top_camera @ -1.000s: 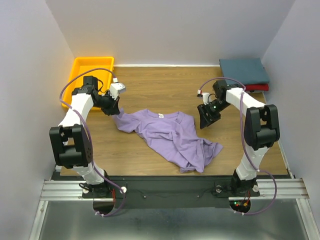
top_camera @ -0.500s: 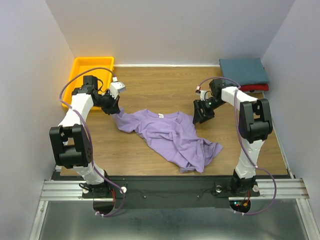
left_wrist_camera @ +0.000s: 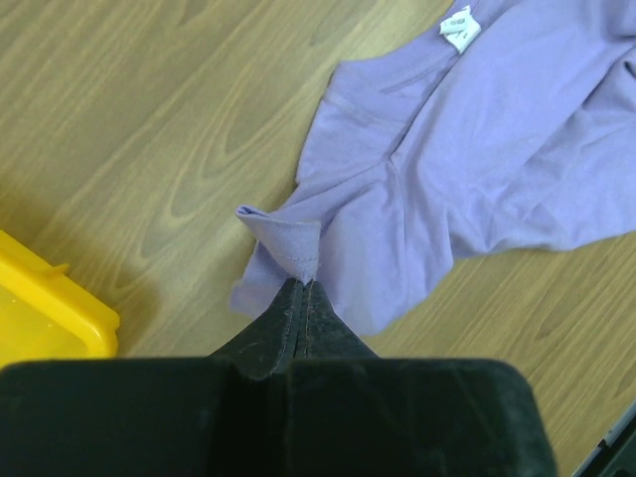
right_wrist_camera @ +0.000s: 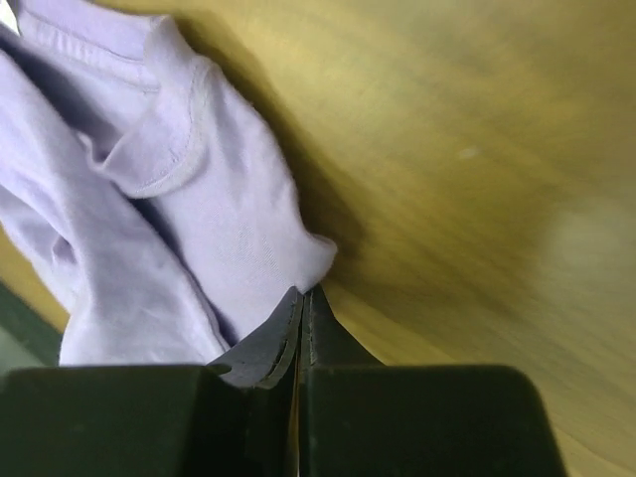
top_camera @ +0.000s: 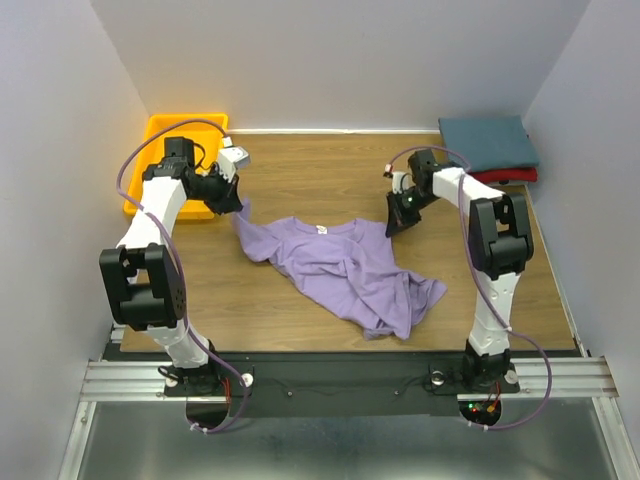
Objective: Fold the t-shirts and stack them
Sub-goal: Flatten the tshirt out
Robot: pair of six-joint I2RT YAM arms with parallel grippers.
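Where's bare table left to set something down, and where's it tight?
Widest free patch: the far strip of wooden table between the yellow-orange plastic tray and the folded dark teal t-shirt, beyond the crumpled lavender-purple t-shirt. Also the near-left corner beside that shirt. Crowded: the centre, where left gripper and right gripper pinch the shirt's ends.

Tray (top_camera: 158,128): far-left corner of table (top_camera: 320,170).
Loose shirt (top_camera: 345,270): mid-table, spread left to right.
Folded shirts (top_camera: 487,143): far-right corner, one on the other.
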